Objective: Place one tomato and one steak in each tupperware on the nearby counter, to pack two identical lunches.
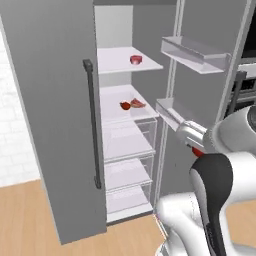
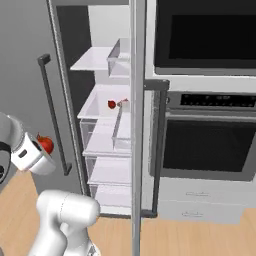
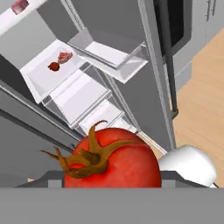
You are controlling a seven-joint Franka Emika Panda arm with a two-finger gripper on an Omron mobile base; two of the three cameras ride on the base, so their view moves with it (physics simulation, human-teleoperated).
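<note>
Tomato (image 3: 114, 159) sits in the claw (image 3: 113, 186), stem up toward the hand cam; jaws half-closed on its sides, fingertips themselves hidden. From the base views it hangs out front of the open fridge (image 1: 122, 125), clear of the shelves, a red bit showing by the wrist (image 2: 45, 144). Looks light, round, glossy, so prob. slippery and apt to roll; skin soft-ish, too hard a squeeze could bruise it. Best hold: across the widest middle, stem side up. 2nd tomato (image 1: 125, 105) w/ a steak (image 1: 137, 103) just beside it on mid shelf; another steak (image 1: 136, 60) on the shelf above. Tupperware and counter not visible.
</note>
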